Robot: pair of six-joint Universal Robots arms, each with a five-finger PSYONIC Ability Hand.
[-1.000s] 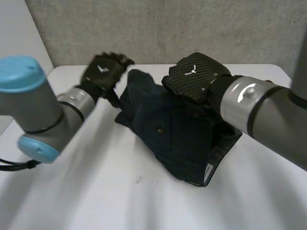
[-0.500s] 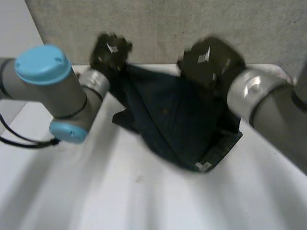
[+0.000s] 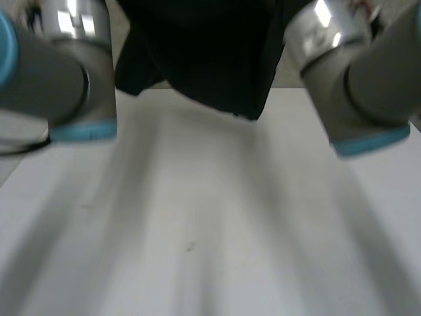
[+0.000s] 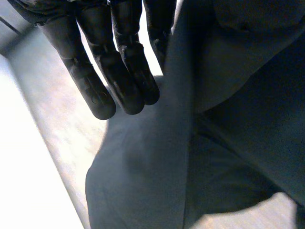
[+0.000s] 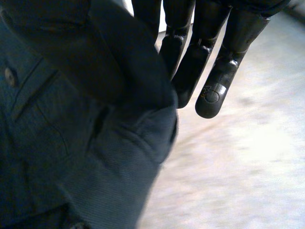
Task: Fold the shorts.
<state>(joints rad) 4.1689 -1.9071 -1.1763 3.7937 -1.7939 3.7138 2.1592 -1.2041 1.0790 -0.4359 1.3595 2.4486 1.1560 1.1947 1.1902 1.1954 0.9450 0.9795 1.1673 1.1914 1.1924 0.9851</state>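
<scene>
Shorts [image 3: 197, 59]: where are we holding them at this step? — Trainee

We are holding them clear of the table [image 3: 210, 230], over its far side. They are hanging as a dark bundle between the left arm [image 3: 59, 66] and the right arm [image 3: 355, 72], with the lowest fold dangling just above the white surface. — Technician

How is each hand gripping? — Trainee

We are reading that from the wrist views. The left hand [image 4: 105, 57] is pointing its fingers down nearly straight, and an edge of the cloth is running beside them and draping away below the fingertips. The right hand [image 5: 209, 57] is doing the same beside a thick hemmed edge, with a button [image 5: 8, 75] showing further along the cloth. Cloth is covering the thumbs, so we are judging, not seeing, that each hand is pinching the fabric between thumb and fingers. The garment is hanging from both hands, which is pointing to a closed pinch on each side. — Technician

Why are we holding it up by two edges? — Trainee

We are judging that the cloth's own weight is pulling out creases, and that two pinch points set apart are spreading the garment instead of letting it bunch. — Technician

How far along are we placing the task? — Trainee

We are placing it early: the cloth is looking crumpled and no neat fold is showing. Next, we are expecting a need to lay it flat on the table, lowering slowly so that no leg is tucking under. — Technician
</scene>
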